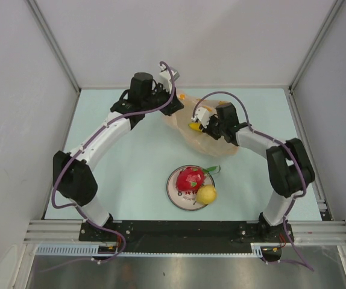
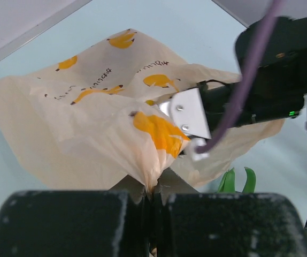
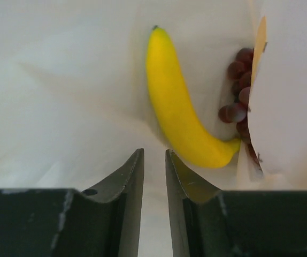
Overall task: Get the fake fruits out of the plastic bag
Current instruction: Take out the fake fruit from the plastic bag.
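We start with the fake fruits. 2 are out already: the dragon fruit [image 1: 190, 179] and the lemon [image 1: 207, 194] sit touching each other on the white plate [image 1: 174, 191], near the front of the tabletop [image 1: 131, 174]. The other 2 are inside the plastic bag [image 2: 78, 123], which lies behind the plate. In the right wrist view the banana [image 3: 177, 101] lies on the bag's pale lining, with the grape bunch [image 3: 238, 101] just beside its lower end and partly hidden by a fold.

The left end effector [image 2: 153, 190] is clenched on a pinched fold of the bag's edge. The right end effector [image 3: 154, 158] is in the bag's mouth, its jaws only narrowly parted and grasping nothing, with the banana just ahead and slightly to one side.

We judge the banana to be the next pick. To do it well, we would widen the jaws first, shift toward the banana's middle, close across its narrow width, and avoid pinching the thin film underneath. The left pinch should hold the mouth open throughout.
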{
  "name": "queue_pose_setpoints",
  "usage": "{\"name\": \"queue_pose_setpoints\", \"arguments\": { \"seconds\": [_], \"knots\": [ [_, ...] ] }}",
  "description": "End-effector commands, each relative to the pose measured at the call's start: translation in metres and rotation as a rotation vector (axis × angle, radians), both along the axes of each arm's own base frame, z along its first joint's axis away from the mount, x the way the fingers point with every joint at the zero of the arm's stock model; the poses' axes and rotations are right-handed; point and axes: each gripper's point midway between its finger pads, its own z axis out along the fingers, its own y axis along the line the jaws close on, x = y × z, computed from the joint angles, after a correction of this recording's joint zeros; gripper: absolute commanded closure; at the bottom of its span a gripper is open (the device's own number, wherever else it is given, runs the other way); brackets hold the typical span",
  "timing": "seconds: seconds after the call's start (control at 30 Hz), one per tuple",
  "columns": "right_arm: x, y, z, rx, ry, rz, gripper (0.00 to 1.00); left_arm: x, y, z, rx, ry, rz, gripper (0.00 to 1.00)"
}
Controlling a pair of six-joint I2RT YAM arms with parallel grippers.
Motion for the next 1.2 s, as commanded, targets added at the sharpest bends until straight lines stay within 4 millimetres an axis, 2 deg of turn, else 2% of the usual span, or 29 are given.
{"name": "queue_pose_setpoints", "arguments": {
  "seconds": [0.0,0.07,0.1,0.13,0.17,0.23,0.27,0.33,0.43,0.53,0.57,0.63,0.7,0.77,0.8,0.83,0.93,1.13,1.17],
  "knots": [
    [0.059,-0.003,0.013,0.031,-0.173,-0.166,0.74,0.004,-0.003,0.015,-0.029,-0.027,0.009,1.0],
    [0.053,-0.012,0.007,0.001,-0.139,-0.177,0.75,0.001,-0.001,0.017,-0.027,-0.037,0.007,1.0],
    [0.04,-0.025,-0.008,-0.03,-0.051,-0.183,0.76,0.0,0.0,0.017,-0.026,-0.038,0.009,1.0],
    [0.033,-0.031,-0.01,-0.026,-0.008,-0.198,0.77,-0.001,0.0,0.018,-0.026,-0.043,0.007,1.0],
    [0.018,-0.042,-0.023,-0.046,0.075,-0.217,0.77,-0.001,0.0,0.018,-0.027,-0.044,0.005,1.0],
    [0.004,-0.052,-0.042,-0.052,0.168,-0.255,0.79,-0.001,-0.003,0.018,-0.031,-0.053,-0.018,1.0],
    [-0.007,-0.057,-0.055,-0.075,0.217,-0.259,0.8,0.001,-0.006,0.018,-0.032,-0.054,-0.026,1.0],
    [-0.013,-0.055,-0.066,-0.096,0.247,-0.257,0.8,0.003,-0.008,0.017,-0.032,-0.051,-0.032,1.0],
    [-0.011,-0.048,-0.058,-0.101,0.206,-0.211,0.79,0.009,-0.012,0.02,-0.036,-0.051,-0.041,1.0],
    [-0.001,-0.039,-0.024,-0.076,0.095,-0.139,0.78,0.013,-0.015,0.022,-0.038,-0.054,-0.047,1.0],
    [0.003,-0.033,-0.005,-0.045,0.045,-0.109,0.78,0.014,-0.016,0.024,-0.042,-0.058,-0.047,1.0],
    [0.011,-0.028,0.014,-0.033,-0.03,-0.053,0.76,0.015,-0.017,0.022,-0.044,-0.054,-0.052,1.0],
    [0.013,-0.02,0.022,-0.022,-0.072,0.001,0.73,0.015,-0.018,0.022,-0.046,-0.052,-0.057,1.0],
    [0.023,-0.012,0.022,-0.016,-0.099,0.023,0.74,0.013,-0.02,0.021,-0.051,-0.044,-0.067,1.0],
    [0.025,-0.009,0.017,-0.019,-0.09,0.031,0.75,0.013,-0.02,0.021,-0.055,-0.038,-0.067,1.0],
    [0.026,-0.006,0.004,-0.03,-0.061,0.04,0.76,0.01,-0.022,0.023,-0.068,-0.026,-0.075,1.0],
    [0.035,0.001,-0.008,-0.037,-0.044,0.057,0.74,0.004,-0.026,0.029,-0.095,-0.018,-0.109,1.0],
    [0.063,0.015,-0.005,-0.023,-0.088,0.067,0.72,-0.003,-0.026,0.035,-0.106,-0.024,-0.123,0.99],
    [0.064,0.015,-0.016,-0.033,-0.063,0.068,0.72,-0.005,-0.025,0.035,-0.109,-0.023,-0.127,1.0]
  ]
}}
